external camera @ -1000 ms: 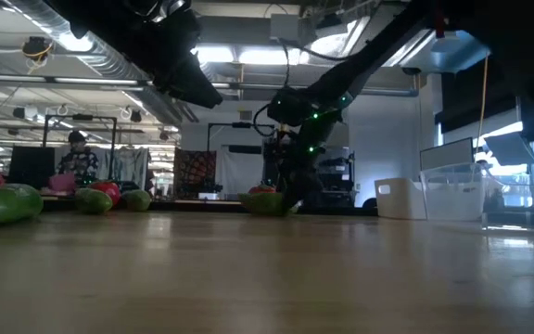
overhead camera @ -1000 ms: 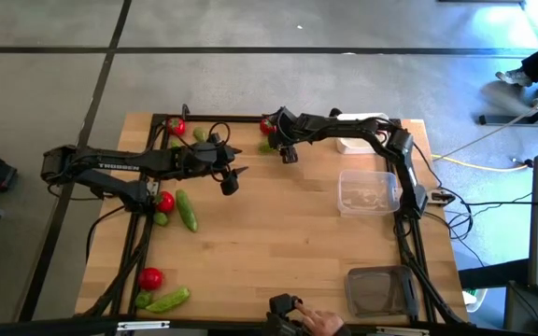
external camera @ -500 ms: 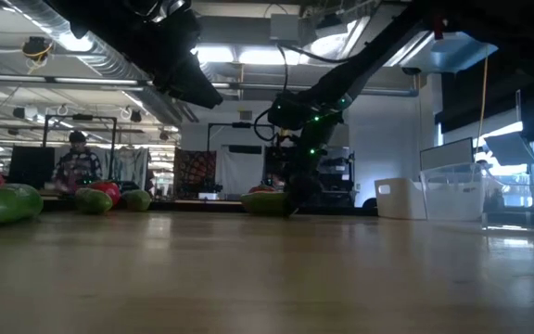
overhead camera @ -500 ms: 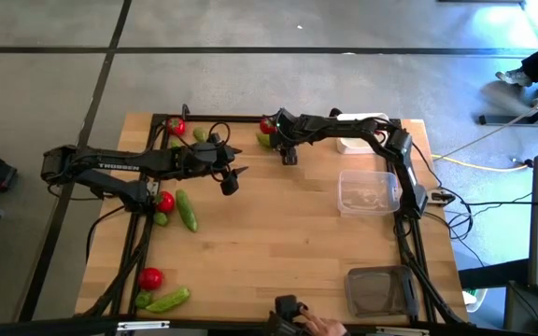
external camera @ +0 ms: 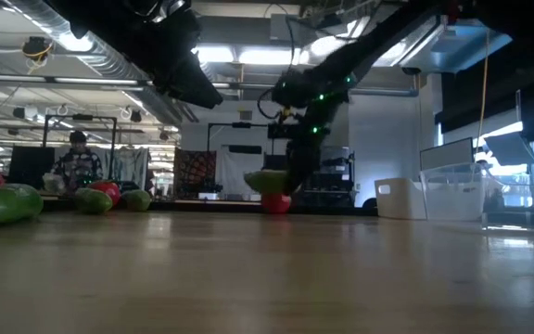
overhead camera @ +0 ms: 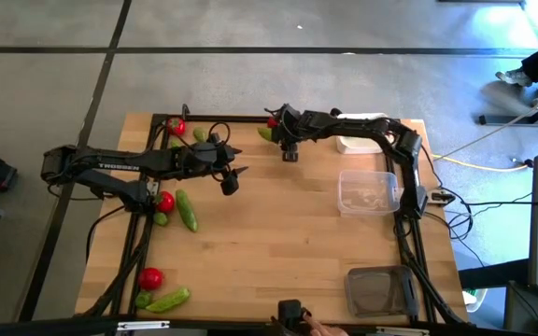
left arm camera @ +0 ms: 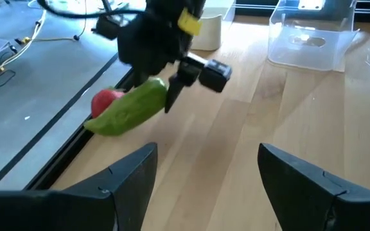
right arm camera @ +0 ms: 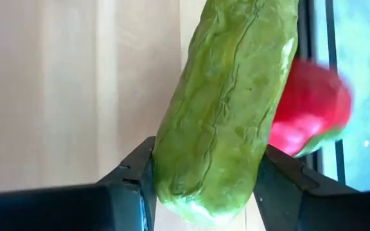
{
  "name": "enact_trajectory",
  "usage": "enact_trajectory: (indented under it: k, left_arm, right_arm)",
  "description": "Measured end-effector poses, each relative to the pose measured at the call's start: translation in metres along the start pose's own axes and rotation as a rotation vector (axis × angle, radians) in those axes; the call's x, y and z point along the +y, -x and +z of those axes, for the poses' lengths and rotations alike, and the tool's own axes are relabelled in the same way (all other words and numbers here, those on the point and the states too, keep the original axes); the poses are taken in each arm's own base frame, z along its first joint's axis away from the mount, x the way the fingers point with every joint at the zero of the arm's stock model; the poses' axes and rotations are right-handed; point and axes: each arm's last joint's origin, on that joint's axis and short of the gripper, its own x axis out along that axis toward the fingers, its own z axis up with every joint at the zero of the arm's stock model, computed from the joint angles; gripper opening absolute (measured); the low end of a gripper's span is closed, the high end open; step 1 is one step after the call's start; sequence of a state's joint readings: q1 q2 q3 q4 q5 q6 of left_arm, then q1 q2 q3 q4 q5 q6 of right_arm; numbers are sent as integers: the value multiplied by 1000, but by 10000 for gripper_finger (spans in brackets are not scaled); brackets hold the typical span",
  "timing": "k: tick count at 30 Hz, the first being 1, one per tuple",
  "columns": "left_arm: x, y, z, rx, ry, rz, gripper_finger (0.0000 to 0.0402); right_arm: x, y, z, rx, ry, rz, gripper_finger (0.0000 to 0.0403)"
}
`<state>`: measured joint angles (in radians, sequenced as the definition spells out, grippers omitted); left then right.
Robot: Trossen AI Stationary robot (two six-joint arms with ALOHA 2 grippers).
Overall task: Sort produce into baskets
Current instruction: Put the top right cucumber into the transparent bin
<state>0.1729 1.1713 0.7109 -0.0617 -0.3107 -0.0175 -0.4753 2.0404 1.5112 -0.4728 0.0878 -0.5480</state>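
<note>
My right gripper (overhead camera: 273,133) is shut on a long green pod (right arm camera: 223,102) near the table's far edge. It holds the pod just above a red tomato (external camera: 276,203) that rests on the wood. The left wrist view also shows this pod (left arm camera: 128,109) in front of the tomato (left arm camera: 106,100). My left gripper (overhead camera: 230,183) hovers open over the middle-left of the table with nothing between its fingers (left arm camera: 127,176). My right gripper pinches the pod near one end (right arm camera: 198,179) between its two fingers (right arm camera: 130,176), which lie across it. The fingers slant down from the table's right side. The pod is lifted clear of the table and its longer free end (left arm camera: 98,125) sticks out beyond the fingers, tilted slightly down.
A white basket (overhead camera: 355,146), a clear one (overhead camera: 368,192) and a dark grey one (overhead camera: 379,290) line the right side. Tomatoes (overhead camera: 176,126) (overhead camera: 165,201) (overhead camera: 150,277), pods (overhead camera: 186,211) (overhead camera: 166,300) and a lime (overhead camera: 200,134) lie at the left. A person's hand (overhead camera: 314,327) shows at the near edge.
My right gripper has risen with the green pod. The pod lay on the table beside the tomato and now hangs clear above it. The tomato has shifted a little to the right.
</note>
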Motion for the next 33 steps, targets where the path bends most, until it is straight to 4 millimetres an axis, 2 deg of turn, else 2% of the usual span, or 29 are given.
enact_trajectory:
  k: [6,15,22,33]
  left_arm:
    - [0,0,0,0,21,-1,265]
    - [-1,0,0,1,36,-2,264]
    - [-1,0,-1,9,133,-2,264]
    - [-1,0,-1,9,129,-2,265]
  right_arm:
    - [5,36,3,25,-22,28,175]
    - [21,81,5,71,-46,77,175]
    - [25,121,-3,110,-73,101,175]
    - [28,187,-23,105,-159,165,175]
